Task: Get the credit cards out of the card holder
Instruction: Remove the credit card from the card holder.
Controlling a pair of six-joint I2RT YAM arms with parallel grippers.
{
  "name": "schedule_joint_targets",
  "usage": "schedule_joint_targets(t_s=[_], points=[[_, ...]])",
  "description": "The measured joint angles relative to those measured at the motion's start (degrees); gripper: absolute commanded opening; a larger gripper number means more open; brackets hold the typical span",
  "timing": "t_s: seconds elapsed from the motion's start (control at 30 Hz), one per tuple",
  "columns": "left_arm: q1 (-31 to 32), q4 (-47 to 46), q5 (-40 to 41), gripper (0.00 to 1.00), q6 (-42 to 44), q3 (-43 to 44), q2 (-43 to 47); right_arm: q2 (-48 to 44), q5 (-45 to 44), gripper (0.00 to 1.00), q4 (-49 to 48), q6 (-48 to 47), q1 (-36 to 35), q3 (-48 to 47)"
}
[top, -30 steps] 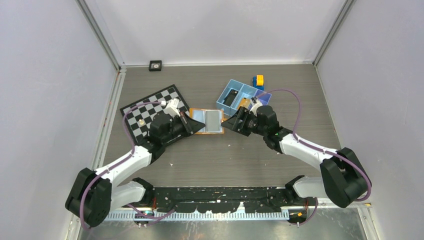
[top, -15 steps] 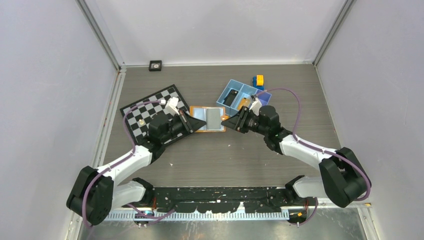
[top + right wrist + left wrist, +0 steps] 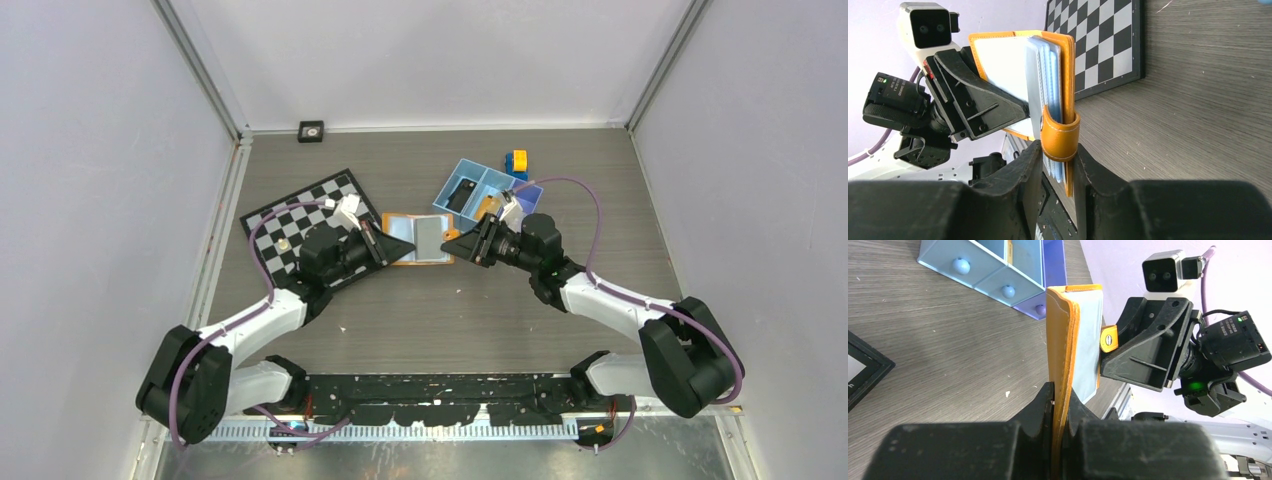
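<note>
The orange card holder [image 3: 418, 238] is held open between the two arms, well above the table. My left gripper [image 3: 383, 243] is shut on its left cover; in the left wrist view that orange cover [image 3: 1068, 340] stands on edge between the jaws of this gripper [image 3: 1060, 400]. My right gripper [image 3: 452, 240] is shut on the holder's right side. There both fingers press the looped closing tab [image 3: 1060, 137] and the stack of greyish-blue sleeves [image 3: 1045, 75] behind it. The credit cards cannot be told apart from the sleeves.
A blue three-compartment tray [image 3: 480, 185] stands behind the right gripper, with a yellow-and-blue block [image 3: 517, 162] beyond it. A black-framed checkerboard [image 3: 300, 215] lies under the left arm. A small black square object [image 3: 311, 131] sits at the back wall.
My right gripper has closed from wide open onto the holder's right edge and tab. The left gripper kept its grip, and the holder shifted slightly away from me.
</note>
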State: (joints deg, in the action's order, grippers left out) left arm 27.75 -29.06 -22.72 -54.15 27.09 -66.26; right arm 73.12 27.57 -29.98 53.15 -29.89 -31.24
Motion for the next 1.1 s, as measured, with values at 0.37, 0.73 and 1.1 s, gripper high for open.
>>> schedule_joint_targets(t_s=[0.37,0.73,1.1], points=[[-0.02,-0.81,-0.44,0.00,-0.13,0.00,-0.96,0.00,1.44,0.14,-1.95,0.83,-0.13,0.04],[0.00,-0.26,-0.79,0.00,0.11,0.02,-2.54,0.00,2.21,0.07,-2.99,1.01,-0.92,0.07],[-0.11,0.26,-1.31,0.00,0.35,0.24,-4.00,0.15,-0.46,0.07,4.26,-2.38,-2.54,-2.60]])
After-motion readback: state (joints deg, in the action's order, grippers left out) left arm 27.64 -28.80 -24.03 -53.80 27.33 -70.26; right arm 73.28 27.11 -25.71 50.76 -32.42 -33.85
